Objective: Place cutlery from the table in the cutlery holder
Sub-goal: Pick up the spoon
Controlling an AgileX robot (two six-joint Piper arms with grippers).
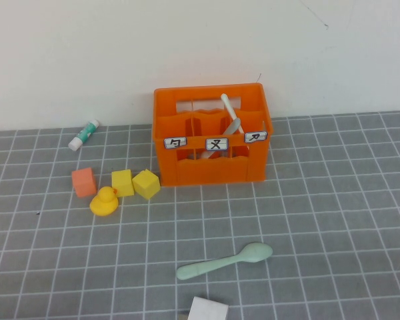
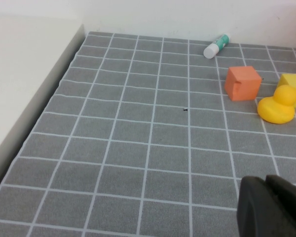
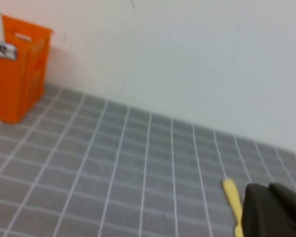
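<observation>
The orange cutlery holder [image 1: 213, 170] stands at the back middle of the grey grid table [image 1: 333, 220]. A cream-white knife [image 1: 228, 107] and a grey fork [image 1: 234, 125] lean inside it. The mint-green spoon [image 1: 223, 261] lies flat on the table in front of the holder. Neither gripper shows in the high view. In the left wrist view my left gripper [image 2: 267, 181] hovers low over bare table, its dark fingers together and empty. In the right wrist view my right gripper [image 3: 269, 190] has its fingers together, far from the holder [image 3: 15, 84].
A white-green tube [image 1: 84, 134], an orange cube [image 1: 84, 181], two yellow cubes [image 1: 122, 182], [image 1: 147, 183] and a yellow duck [image 1: 105, 201] lie left of the holder. A white block [image 1: 207, 310] sits at the near edge. A yellow strip [image 3: 232, 197] lies beside the right gripper.
</observation>
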